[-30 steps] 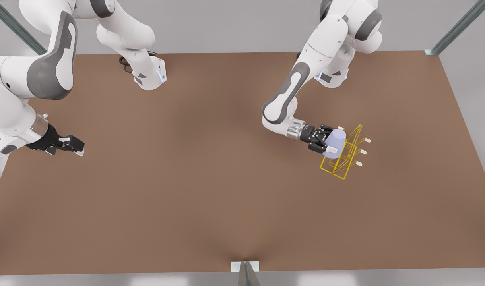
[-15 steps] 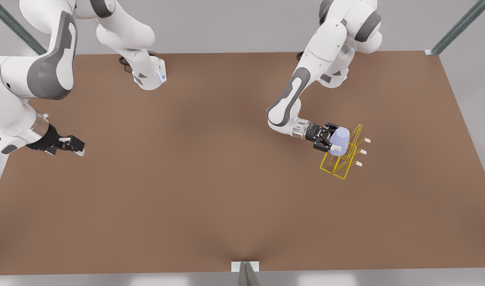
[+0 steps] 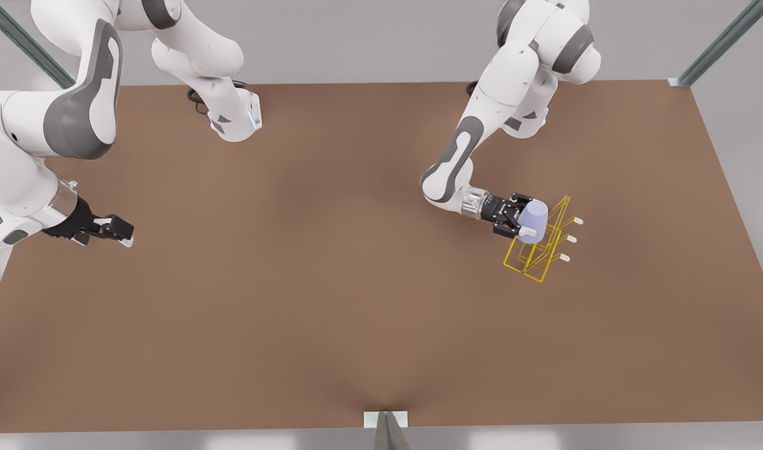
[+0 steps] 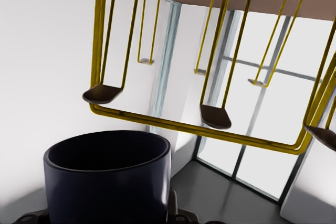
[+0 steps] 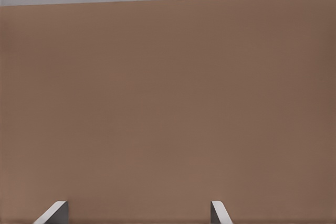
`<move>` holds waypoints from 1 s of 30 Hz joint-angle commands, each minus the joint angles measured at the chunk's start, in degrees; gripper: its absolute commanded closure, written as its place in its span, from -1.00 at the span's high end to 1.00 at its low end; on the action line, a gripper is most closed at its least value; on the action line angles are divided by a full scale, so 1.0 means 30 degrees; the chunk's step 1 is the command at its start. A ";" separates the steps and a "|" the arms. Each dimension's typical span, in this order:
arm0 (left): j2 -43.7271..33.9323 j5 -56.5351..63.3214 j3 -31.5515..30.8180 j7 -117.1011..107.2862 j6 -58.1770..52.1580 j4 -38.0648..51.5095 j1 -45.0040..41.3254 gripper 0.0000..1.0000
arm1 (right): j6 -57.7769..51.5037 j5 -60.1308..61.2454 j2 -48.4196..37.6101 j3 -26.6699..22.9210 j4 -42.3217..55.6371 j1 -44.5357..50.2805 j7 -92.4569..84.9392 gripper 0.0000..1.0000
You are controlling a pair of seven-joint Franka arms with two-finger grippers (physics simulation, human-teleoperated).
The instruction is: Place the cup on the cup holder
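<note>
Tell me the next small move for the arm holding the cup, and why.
Probably ease the cup a little farther onto the nearest prong of the cup holder: the left gripper holds it right at the rack. The right gripper waits open.

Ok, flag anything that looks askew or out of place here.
Nothing stands out. The left gripper holds the cup upside down against the upright cup holder, which suits hanging it on a prong. The right gripper waits, open, over the bare table.

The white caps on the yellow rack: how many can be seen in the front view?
3, in a row on the cup holder side away from the cup. The cup may hide others.
</note>
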 commanded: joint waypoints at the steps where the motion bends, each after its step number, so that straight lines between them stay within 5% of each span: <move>1: 0.0074 -0.0108 0.0005 -0.1783 -0.0192 -0.0007 -0.0004 0.68 | 0.0008 0.0001 -0.0022 0.0002 0.0010 0.0001 -0.0005 1.00; 6: 0.0484 -0.0108 0.0005 -0.2046 -0.0192 0.0139 0.0025 0.75 | 0.0008 0.0030 -0.0022 0.0002 0.0010 0.0001 -0.0005 1.00; 7: 0.0484 -0.0108 0.0005 -0.1959 -0.0192 0.0168 0.0025 1.00 | 0.0008 0.0030 -0.0022 0.0002 0.0010 0.0001 -0.0005 1.00; 13: 0.0426 -0.0313 0.0005 -0.1900 -0.0221 0.0198 -0.0004 1.00 | 0.0008 0.0030 0.0007 0.0031 0.0010 0.0001 -0.0005 1.00; 17: -0.2327 -0.2246 0.0035 0.5742 -0.0572 0.2892 0.0113 1.00 | 0.0037 0.0030 0.0007 0.0002 0.0010 0.0001 -0.0005 1.00; 20: -0.2388 -0.8597 -0.0170 0.9028 -0.0602 0.9478 0.0054 1.00 | 0.0037 0.0030 0.0007 0.0031 0.0010 0.0001 -0.0005 1.00; 23: 0.1421 -1.6892 0.0123 0.7828 0.1650 1.9209 0.1811 1.00 | 0.0037 0.0030 0.0007 0.0002 0.0010 0.0001 -0.0005 1.00; 27: 0.0895 -2.5213 0.0328 -0.0841 0.5170 2.2170 0.6205 1.00 | 0.0037 0.0030 0.0007 0.0002 0.0010 0.0001 -0.0005 1.00; 30: -0.2351 -2.6152 0.0152 -0.6057 0.6078 2.0917 0.7847 1.00 | 0.0037 0.0030 0.0007 0.0031 0.0010 0.0001 -0.0005 1.00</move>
